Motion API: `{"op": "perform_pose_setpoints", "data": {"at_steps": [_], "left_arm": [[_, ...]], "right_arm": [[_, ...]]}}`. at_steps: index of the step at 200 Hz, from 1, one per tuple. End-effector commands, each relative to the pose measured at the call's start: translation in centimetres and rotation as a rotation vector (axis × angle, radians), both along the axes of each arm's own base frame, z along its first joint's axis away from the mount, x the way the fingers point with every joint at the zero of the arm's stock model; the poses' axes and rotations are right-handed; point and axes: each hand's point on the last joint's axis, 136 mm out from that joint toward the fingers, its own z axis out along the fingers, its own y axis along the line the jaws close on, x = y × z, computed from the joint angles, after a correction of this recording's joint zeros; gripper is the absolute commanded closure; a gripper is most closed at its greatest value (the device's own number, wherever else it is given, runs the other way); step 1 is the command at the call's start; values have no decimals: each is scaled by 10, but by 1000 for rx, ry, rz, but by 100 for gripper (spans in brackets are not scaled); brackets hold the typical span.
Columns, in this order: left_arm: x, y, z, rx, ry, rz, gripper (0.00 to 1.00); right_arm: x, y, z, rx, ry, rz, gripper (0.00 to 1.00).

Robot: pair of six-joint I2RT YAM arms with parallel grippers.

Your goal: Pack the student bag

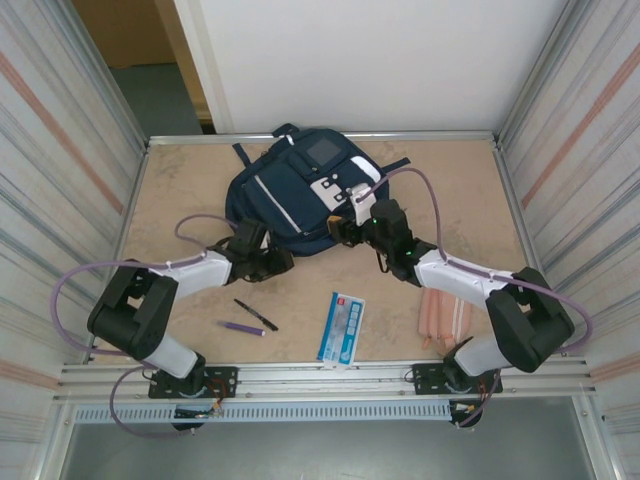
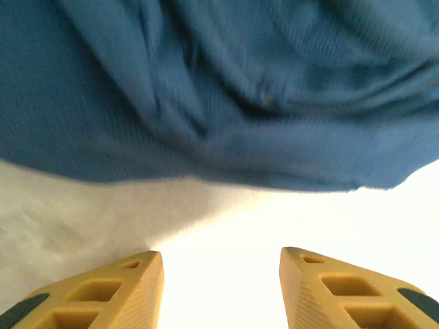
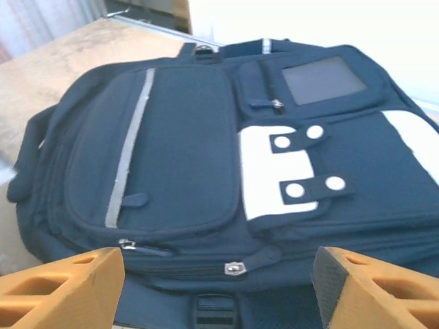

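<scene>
Packet, black pen, purple pen, pink case lie near student bag.

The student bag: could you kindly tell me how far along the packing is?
Nothing looks packed: the student bag lies flat, its front zips apparently closed. In hand: the left tool and right tool, both open and empty, sit at its near edge. To do: the black pen, purple pen, blue packet and pink pencil case lie on the table.

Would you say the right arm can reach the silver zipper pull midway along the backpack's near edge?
Probably yes: the right pincer stands open just short of the zipper pull, nothing between.
</scene>
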Motion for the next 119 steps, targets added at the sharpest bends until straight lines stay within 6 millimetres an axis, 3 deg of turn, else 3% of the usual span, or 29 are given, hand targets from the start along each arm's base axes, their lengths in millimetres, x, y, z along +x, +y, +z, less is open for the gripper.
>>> {"op": "perform_pose_setpoints", "data": {"at_steps": [1,23,45,65,77,103,119], "left_arm": [[-21,-22,-6,-79,63,0,53],[-19,-31,12,-57,37,-51,53],[1,-28,55,9,-94,-87,50],[30,-3,91,184,-210,-27,42],[49,6,108,206,-247,18,40],[89,22,109,138,-235,93,40],[107,33,95,143,-178,135,41]], "right_arm": [[3,-7,20,84,5,-52,28],[15,-23,16,102,41,-136,28],[19,-35,10,108,65,-168,29],[19,-42,4,111,87,-185,29],[16,-43,5,110,89,-179,29],[10,-48,-1,99,85,-176,29],[8,-52,-4,93,102,-183,29]]}}
